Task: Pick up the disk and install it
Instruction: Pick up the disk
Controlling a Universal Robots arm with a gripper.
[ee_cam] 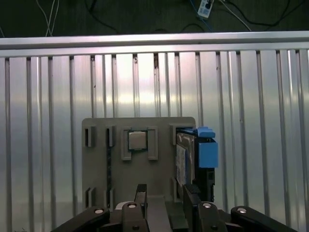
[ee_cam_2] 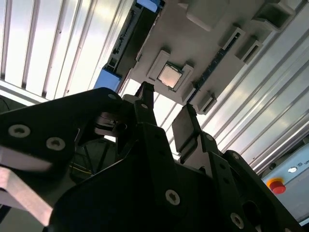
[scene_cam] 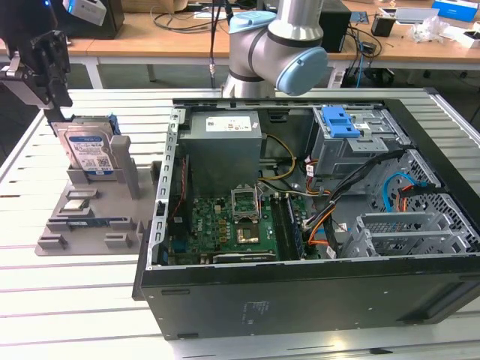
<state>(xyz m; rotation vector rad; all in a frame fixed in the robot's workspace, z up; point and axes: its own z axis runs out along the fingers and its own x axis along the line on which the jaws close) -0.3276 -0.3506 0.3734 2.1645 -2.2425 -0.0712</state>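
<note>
Your pincer (ee_cam: 165, 189) is spread, with nothing between its fingers (ee_cam: 141, 193), and it hangs above the grey holder plate (ee_cam: 96, 164) without touching anything. The disk (ee_cam: 185, 159) stands on edge in a slot of that plate, just below and beyond the fingertips, with its blue carrier frame (ee_cam: 206, 151) on the side away from the pincer's middle. In the first wrist view the gap between the fingers lines up with bare plate beside the drive, and one finger sits roughly over the drive's edge. So I judge you should centre the gap across the thin body first and keep any descent straight, so that neither finger lands on the top edge. Close on the flat faces, not on the plastic frame, which looks likely to flex. Under the pincer's middle, just beside the disk, a processor chip (ee_cam: 137, 141) lies in its pocket; keep the free finger off it and off the slot's upright walls. Well off toward the exterior view's right lies the open computer case (scene_cam: 300, 300) with its loose cables (scene_cam: 360, 180), none of it crowding the pincer.
</note>
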